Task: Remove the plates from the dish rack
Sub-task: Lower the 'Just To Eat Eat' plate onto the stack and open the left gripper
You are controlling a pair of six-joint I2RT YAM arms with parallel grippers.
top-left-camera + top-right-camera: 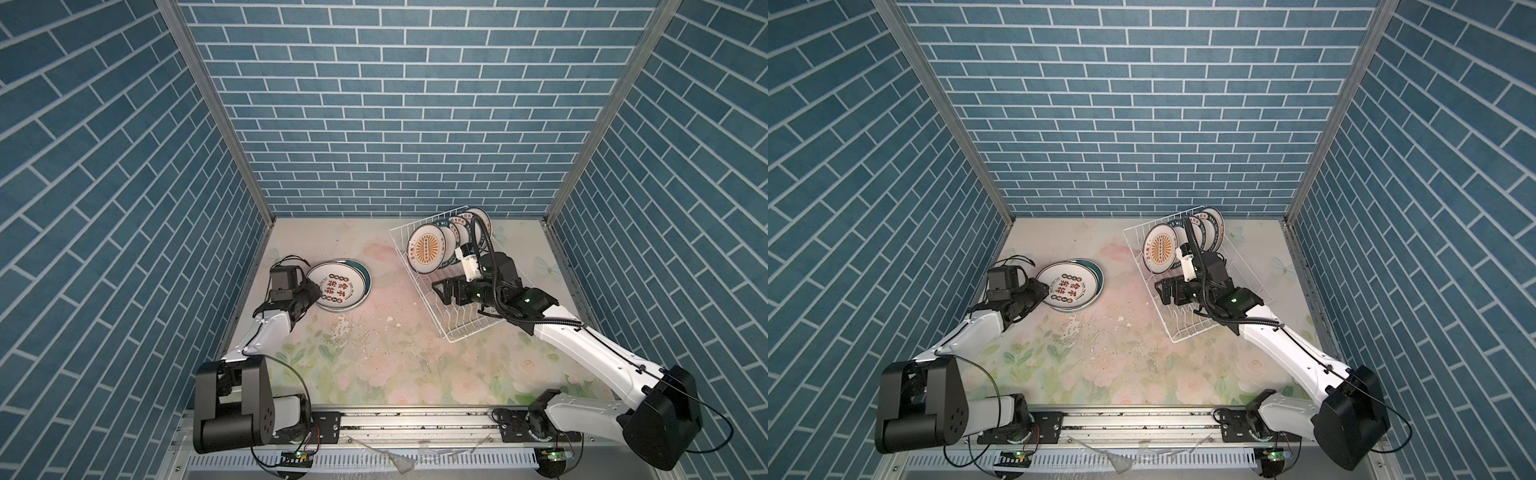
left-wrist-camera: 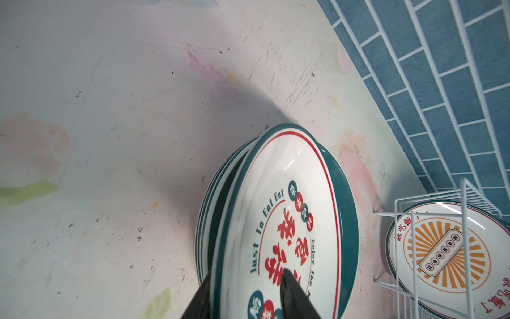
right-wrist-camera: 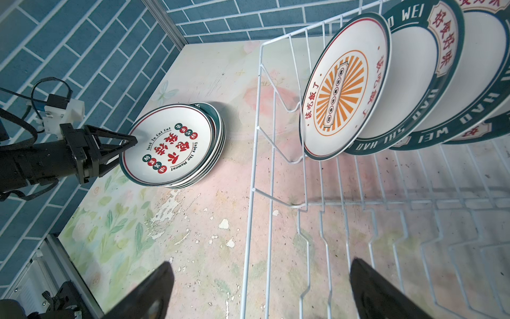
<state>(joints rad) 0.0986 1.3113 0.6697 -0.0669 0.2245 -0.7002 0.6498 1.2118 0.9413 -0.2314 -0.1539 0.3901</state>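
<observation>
Black fingers of the right end effector [image 3: 260,263] stand wide apart, holding nothing, above the near part of the white wire dish rack [image 3: 255,165]. Several round white plates with dark green rims [image 3: 345,91] stand on edge in its far part, in one row across its width, faces toward the left arm. More plates lie flat in a stack [image 3: 171,146] on the floral worktop [image 3: 193,234]; the left end effector [image 3: 125,152] has fingers slightly apart around the top plate's rim.
</observation>
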